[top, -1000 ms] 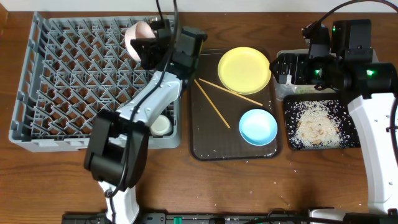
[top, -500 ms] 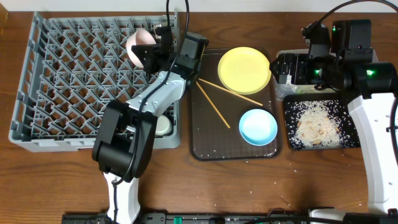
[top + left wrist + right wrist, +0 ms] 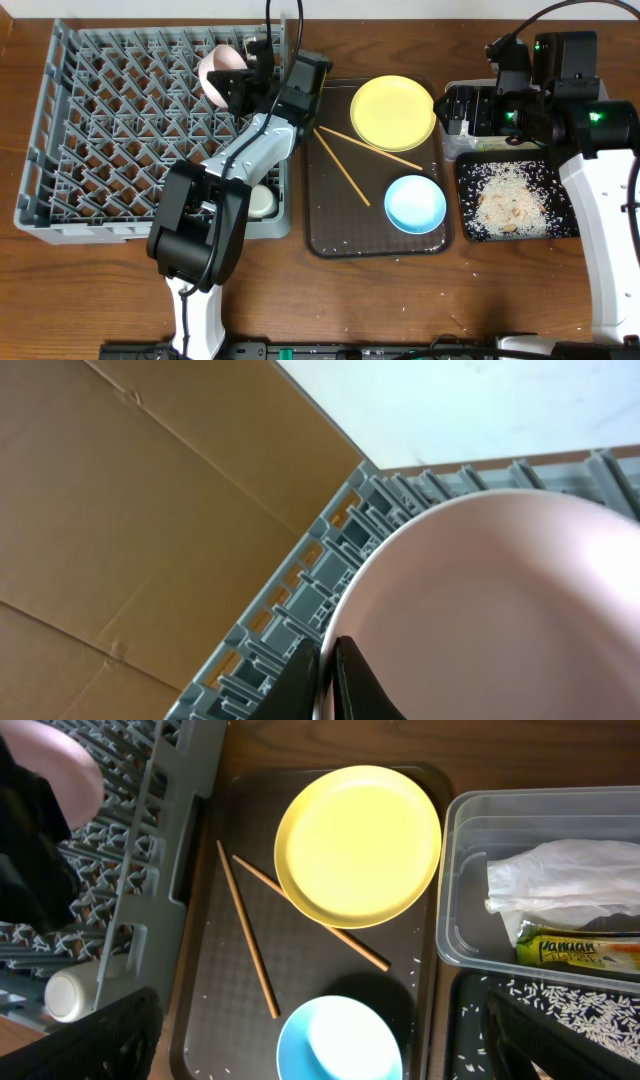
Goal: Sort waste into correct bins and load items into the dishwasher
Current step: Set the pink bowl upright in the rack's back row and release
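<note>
Overhead view, from the left: what's there?
— The grey dish rack, with a small cup lying in its near right corner. The left gripper pinches the rim of a pale bowl at the rack's far right part (pinkish in the wrist view).
— And further right?
— Chopsticks, yellow plate and blue bowl on the brown tray. The right gripper, fingers spread wide, hangs over the clear tub; rice lies in the black tray.
</note>
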`<state>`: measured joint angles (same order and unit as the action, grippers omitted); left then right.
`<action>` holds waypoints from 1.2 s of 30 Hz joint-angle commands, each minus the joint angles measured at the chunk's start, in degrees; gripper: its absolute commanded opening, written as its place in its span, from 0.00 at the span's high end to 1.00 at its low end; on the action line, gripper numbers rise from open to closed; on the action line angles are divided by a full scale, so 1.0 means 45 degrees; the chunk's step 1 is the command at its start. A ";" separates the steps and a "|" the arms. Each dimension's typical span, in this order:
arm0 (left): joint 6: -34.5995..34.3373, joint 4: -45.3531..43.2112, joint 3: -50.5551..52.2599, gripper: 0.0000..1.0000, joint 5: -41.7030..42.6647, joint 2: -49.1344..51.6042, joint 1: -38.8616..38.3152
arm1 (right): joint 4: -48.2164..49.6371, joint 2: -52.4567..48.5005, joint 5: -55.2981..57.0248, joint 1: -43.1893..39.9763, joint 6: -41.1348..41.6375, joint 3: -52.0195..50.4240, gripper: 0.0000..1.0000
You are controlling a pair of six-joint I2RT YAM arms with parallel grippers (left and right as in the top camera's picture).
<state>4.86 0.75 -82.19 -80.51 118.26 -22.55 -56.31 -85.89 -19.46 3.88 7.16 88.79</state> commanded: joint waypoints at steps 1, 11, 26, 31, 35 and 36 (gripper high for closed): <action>0.1316 -0.0568 0.0083 0.93 -0.0612 0.0083 0.0087 | -0.0019 -0.0068 0.0039 0.0010 0.0005 0.0000 0.01; 0.2336 -0.0806 0.0219 0.93 -0.0588 0.0112 -0.0053 | -0.0019 -0.0068 0.0039 0.0010 0.0010 0.0000 0.01; 0.3104 -0.0816 0.0335 0.93 -0.0588 0.0112 -0.0316 | -0.0019 -0.0068 0.0039 0.0010 0.0010 0.0000 0.01; 0.3099 -0.0806 0.0335 0.92 -0.0058 0.0112 -0.0355 | -0.0019 -0.0068 0.0039 0.0010 0.0010 0.0000 0.01; 0.3099 -0.0801 0.0335 0.92 -0.0063 0.0112 -0.0646 | -0.0019 -0.0068 0.0039 0.0010 0.0010 0.0000 0.01; 0.3099 -0.0801 0.0335 0.93 -0.0058 0.0112 -0.0743 | -0.0019 -0.0068 0.0039 0.0010 0.0010 0.0000 0.01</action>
<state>18.31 -2.85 -81.23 -81.34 118.26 -24.56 -56.31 -85.89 -19.46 3.88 7.18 88.79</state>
